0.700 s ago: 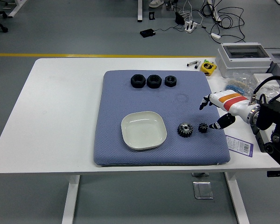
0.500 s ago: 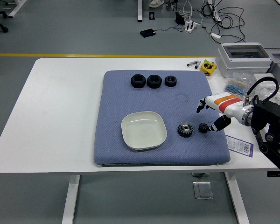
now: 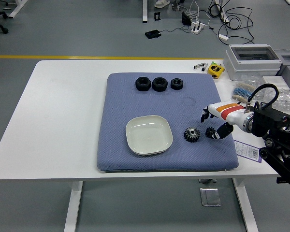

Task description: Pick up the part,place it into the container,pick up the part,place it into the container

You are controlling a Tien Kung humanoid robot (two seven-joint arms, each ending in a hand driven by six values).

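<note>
The right hand (image 3: 213, 122) reaches in over the blue mat (image 3: 117, 145) with fingers spread, its thumb beside the small gear (image 3: 210, 131) and its other fingers above it; it grips nothing yet. The risk is that the small gear, low and toothed, slips or rolls away as the fingers close, or is nudged into the larger gear (image 3: 191, 134) just to the hand's left. A loose pinch could also drop it on the way to the white dish (image 3: 148, 135), further left on the mat.

Counted: two gears, one white dish, and three black nuts (image 3: 159, 83) in a row well beyond the hand. The left hand is out of view.
</note>
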